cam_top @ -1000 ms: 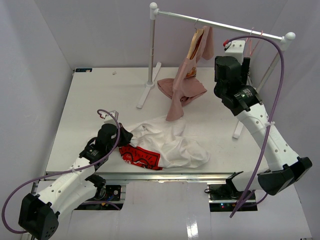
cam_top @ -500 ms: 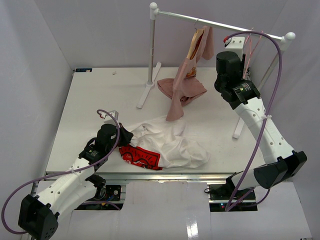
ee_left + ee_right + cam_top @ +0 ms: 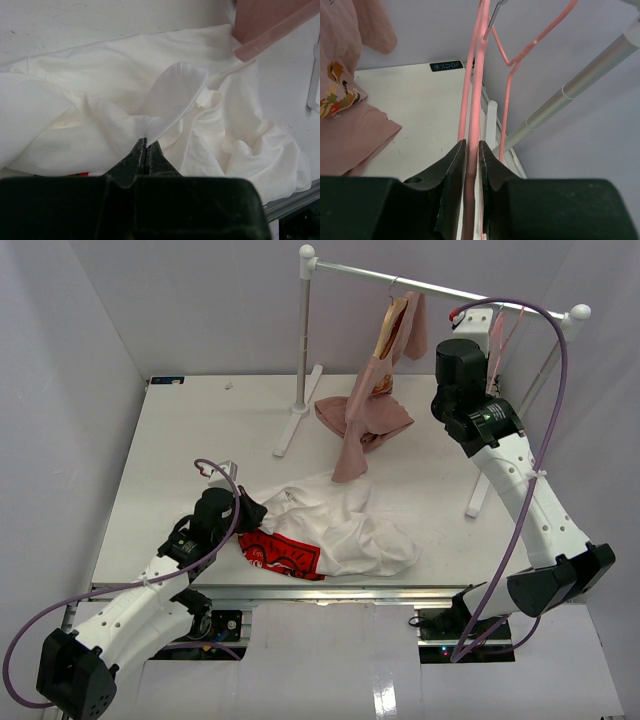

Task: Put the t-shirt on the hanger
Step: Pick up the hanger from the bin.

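While the right gripper [image 3: 470,155] pinches the hanger [image 3: 474,90] at the rail's [image 3: 440,287] right end, the left gripper [image 3: 146,149] clamps a fold of the t-shirt [image 3: 335,525] | t-shirt: crumpled by the table's [image 3: 180,440] near edge | step: likely fetching hanger | next: unhook it, carry it to the collar

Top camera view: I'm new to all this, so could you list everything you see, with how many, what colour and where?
table: one, white.
rack: one, white, far side of the table.
t-shirt: one, white with red print, crumpled at the table's near edge.
hanger: one clear, light pink, at the rack's right end.
garment: one, dusty pink, hung from the rack, hem on the table.
left gripper: black, shut on the t-shirt.
right gripper: black, pinching the hanger.
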Robot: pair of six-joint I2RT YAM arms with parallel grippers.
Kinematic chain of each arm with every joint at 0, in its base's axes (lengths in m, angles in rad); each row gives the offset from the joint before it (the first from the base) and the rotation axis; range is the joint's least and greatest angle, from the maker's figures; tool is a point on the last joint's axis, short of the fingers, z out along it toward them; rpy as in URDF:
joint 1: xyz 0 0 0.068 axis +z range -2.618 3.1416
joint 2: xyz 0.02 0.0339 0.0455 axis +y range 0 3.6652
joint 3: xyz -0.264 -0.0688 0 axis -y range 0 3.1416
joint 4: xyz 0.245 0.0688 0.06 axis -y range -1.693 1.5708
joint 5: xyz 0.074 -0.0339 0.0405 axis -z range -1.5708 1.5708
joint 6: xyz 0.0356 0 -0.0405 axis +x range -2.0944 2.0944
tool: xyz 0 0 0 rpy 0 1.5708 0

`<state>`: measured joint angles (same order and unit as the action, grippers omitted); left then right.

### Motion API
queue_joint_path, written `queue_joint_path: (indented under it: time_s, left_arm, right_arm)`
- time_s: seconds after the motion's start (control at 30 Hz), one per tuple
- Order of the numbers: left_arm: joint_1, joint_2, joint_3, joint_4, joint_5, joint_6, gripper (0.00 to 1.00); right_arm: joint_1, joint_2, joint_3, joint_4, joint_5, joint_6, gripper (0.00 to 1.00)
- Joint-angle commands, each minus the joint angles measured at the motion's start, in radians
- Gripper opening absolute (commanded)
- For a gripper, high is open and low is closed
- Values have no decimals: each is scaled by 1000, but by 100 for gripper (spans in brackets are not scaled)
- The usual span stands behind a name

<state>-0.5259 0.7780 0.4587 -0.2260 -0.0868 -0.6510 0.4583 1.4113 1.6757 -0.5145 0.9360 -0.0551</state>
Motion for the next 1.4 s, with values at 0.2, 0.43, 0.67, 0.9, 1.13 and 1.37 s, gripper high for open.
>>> queue_joint_path:
  time_s: [0.2, 0.43, 0.67, 0.9, 1.13, 1.37]
  left_arm:
    - [-4, -1, 62, -24, 44, -12, 0]
    - [-5, 6, 93, -67, 38, -16, 0]
    - [-5, 71, 88, -38, 52, -48, 0]
    - [-5, 70, 79, -18, 60, -70, 0]
    - [-5, 87, 101, -24, 58, -65, 0]
    - [-5, 98, 159, -76, 55, -78, 0]
  right_arm:
    - [-5, -36, 60, -24, -8, -29, 8]
    - [-6, -67, 44, 15, -87, -71, 8]
    - [-4, -139, 0, 126, -201, -163, 8]
    - [-4, -188, -25, 139, -283, -183, 8]
    - [-6, -255, -74, 121, -371, -134, 8]
    - [-4, -348, -163, -28, -544, -15, 8]
